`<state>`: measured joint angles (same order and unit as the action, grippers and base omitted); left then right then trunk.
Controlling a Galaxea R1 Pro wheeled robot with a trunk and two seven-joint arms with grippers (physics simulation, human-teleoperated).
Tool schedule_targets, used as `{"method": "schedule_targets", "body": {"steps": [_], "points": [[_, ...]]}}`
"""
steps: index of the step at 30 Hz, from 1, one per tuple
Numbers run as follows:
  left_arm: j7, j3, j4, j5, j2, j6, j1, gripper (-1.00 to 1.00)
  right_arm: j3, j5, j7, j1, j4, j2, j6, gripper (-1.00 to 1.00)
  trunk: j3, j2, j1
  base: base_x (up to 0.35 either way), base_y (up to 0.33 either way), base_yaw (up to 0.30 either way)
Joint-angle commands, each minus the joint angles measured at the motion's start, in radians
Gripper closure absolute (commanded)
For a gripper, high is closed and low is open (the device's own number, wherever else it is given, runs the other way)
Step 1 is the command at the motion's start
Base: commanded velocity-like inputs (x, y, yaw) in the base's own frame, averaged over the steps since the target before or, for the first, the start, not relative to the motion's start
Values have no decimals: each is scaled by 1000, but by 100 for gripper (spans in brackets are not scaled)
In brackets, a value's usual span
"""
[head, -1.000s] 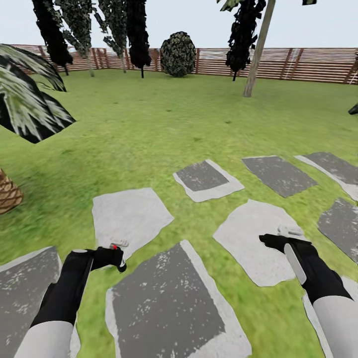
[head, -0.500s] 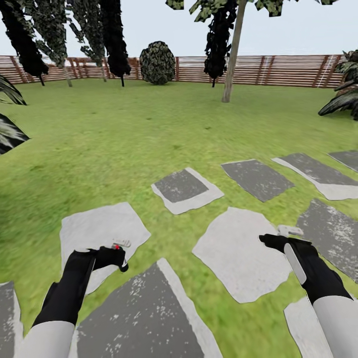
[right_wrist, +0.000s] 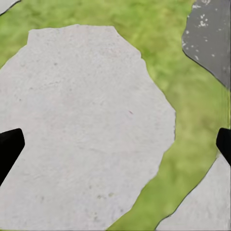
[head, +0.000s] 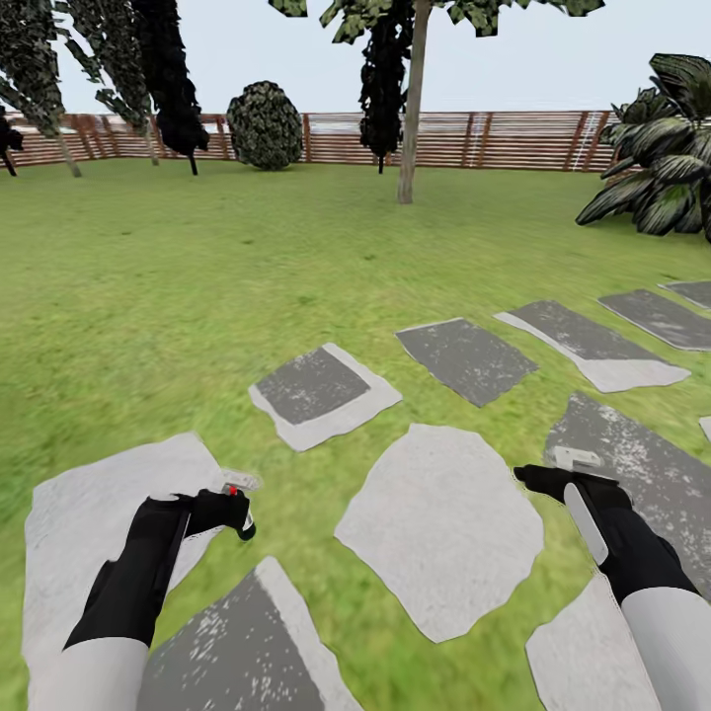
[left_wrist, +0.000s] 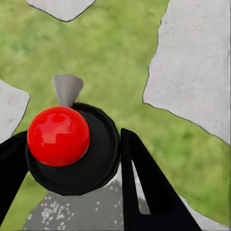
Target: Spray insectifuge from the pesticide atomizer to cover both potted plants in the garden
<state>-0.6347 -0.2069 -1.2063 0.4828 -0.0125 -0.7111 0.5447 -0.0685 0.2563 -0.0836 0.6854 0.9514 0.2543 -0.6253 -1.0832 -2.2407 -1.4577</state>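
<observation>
On the lawn [head: 197, 286] of the garden, the left gripper [head: 237, 509] hangs low over the edge of a pale stepping stone [head: 94, 523], its black fingers [left_wrist: 144, 187] clamped on a round black object with a red ball [left_wrist: 58, 136] and a small grey cone-shaped nozzle [left_wrist: 67, 89] at its top. Whether this is the head of the pesticide atomizer cannot be told from the pictures; in the head view only a red dot and a whitish piece show at the gripper. Just under and beside it lies a dark speckled stone [head: 237, 652].

Ahead of that gripper, far across the grass, stand dark trees [head: 168, 74], a round bush [head: 264, 125] and a brown slatted fence [head: 494, 138]; a slim pale trunk [head: 412, 109] rises a little nearer.

Between the two grippers lie a dark stone with a light rim [head: 321, 393] and a large pale grey stone [head: 444, 528].

The right gripper [head: 553, 474] hovers by the far right edge of that pale stone, its fingers [right_wrist: 9, 147] spread wide apart with nothing between them, grass and stone showing below. More dark stones [head: 469, 357] run on ahead and to the right of it, towards a broad-leaved dark shrub [head: 657, 163] by the fence.
</observation>
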Motion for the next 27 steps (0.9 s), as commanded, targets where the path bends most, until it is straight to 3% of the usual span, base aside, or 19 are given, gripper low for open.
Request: {"method": "schedule_targets", "body": {"steps": [1, 9, 17, 27], "points": [[-11, -3, -2, 9, -1, -3, 0, 100, 1, 11, -8, 0, 1, 0, -4, -100, 0, 0, 0, 293, -141, -234], [-15, -3, -3, 9, -1, -2, -3, 100, 1, 11, -8, 0, 1, 0, -4, -100, 7, 0, 0, 66, -14, -234], [-14, 29, -4, 8, -1, -2, -3, 100, 1, 11, -8, 0, 1, 2, -4, -100, 13, 0, 0, 0, 0, -234], [-14, 32, -4, 8, -1, -2, -3, 100, 1, 11, -8, 0, 1, 2, -4, -100, 22, 0, 0, 0, 0, -234]]}}
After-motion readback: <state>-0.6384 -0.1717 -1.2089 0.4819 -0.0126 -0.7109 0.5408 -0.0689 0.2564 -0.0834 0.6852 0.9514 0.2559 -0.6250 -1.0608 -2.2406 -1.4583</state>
